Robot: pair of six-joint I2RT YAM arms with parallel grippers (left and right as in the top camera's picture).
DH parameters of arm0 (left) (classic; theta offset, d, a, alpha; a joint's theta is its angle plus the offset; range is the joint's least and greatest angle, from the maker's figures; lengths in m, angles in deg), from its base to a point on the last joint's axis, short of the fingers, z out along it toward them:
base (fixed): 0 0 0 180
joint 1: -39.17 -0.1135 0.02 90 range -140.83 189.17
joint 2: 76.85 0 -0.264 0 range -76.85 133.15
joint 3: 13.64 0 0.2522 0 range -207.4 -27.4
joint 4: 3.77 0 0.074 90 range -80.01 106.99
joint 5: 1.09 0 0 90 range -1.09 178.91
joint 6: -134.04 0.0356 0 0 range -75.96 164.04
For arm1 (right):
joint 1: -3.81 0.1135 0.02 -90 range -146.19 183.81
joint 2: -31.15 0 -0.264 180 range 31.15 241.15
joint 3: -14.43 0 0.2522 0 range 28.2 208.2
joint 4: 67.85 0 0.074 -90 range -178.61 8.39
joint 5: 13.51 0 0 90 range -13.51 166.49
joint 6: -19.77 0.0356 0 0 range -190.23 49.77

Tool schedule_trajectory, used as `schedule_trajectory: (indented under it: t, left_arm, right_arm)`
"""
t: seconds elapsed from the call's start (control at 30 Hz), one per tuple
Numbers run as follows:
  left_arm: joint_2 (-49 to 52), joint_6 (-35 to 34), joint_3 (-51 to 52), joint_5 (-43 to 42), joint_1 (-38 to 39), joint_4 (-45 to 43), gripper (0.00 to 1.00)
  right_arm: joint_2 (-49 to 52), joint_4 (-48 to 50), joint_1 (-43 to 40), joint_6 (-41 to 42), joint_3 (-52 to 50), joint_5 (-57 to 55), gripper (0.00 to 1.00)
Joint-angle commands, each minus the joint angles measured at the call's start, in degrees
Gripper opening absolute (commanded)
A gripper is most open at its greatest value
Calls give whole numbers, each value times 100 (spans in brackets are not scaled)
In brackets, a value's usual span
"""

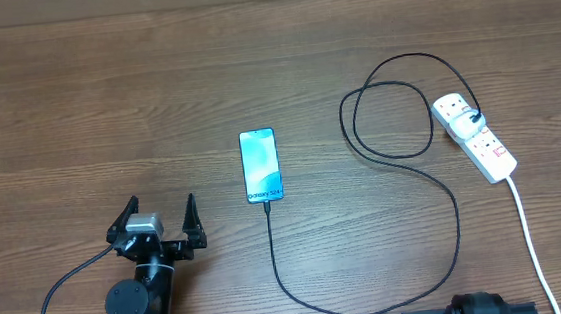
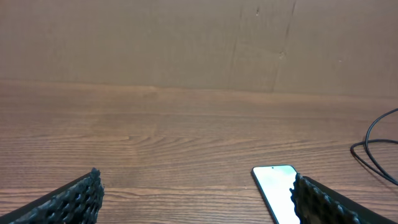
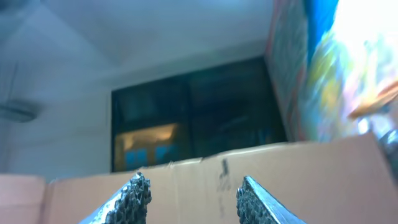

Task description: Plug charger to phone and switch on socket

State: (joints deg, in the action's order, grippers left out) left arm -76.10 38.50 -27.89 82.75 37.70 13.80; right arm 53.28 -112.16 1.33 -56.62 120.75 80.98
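The phone lies flat mid-table, its teal screen lit. The charger, a thin black cable, runs from the phone's near edge, where its tip meets the phone, out to the right. There it loops and ends in a white plug seated in the white socket. My left gripper is open, left of the phone, holding nothing. In the left wrist view the phone shows beside the right finger. My right gripper is open, tilted upward, holding nothing.
The socket's white cord trails to the table's front right edge. A cardboard wall stands along the table's far side. The right arm's base sits at the front edge, and the left arm's black cable curves off to the front left.
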Motion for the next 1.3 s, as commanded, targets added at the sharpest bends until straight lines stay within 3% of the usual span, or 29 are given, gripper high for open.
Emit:
schedule_trajectory:
  t: [0.0,0.2,0.4,0.53,0.57,0.6,0.67,1.03,1.27]
  left_arm:
    - [-26,87,22,76,-9,22,100]
    - [-26,87,22,76,-9,22,100]
    - [-26,87,22,76,-9,22,100]
    - [-26,87,22,76,-9,22,100]
    - [-26,87,22,76,-9,22,100]
    - [-26,87,22,76,-9,22,100]
    - [-26,87,22,79,-11,22,100]
    - [-26,85,22,79,-9,22,100]
    - [-26,87,22,76,-9,22,100]
  right_arm:
    - [-326,2,13,-330,0,-437,46]
    - [-1023,63,11,-326,-269,-444,46]
    - [-2162,422,17,-330,-1106,-448,52]
    - [-2184,328,28,-431,-1029,-509,57]
    - [-2184,330,28,-426,-1032,-501,60]
    - [-2184,365,28,-426,-1051,-501,69]
    - [-2184,525,28,-380,-1156,-393,100]
    - [-2184,2503,179,-321,-2715,-59,100]
    - [-2179,1908,179,-273,-4454,-52,100]
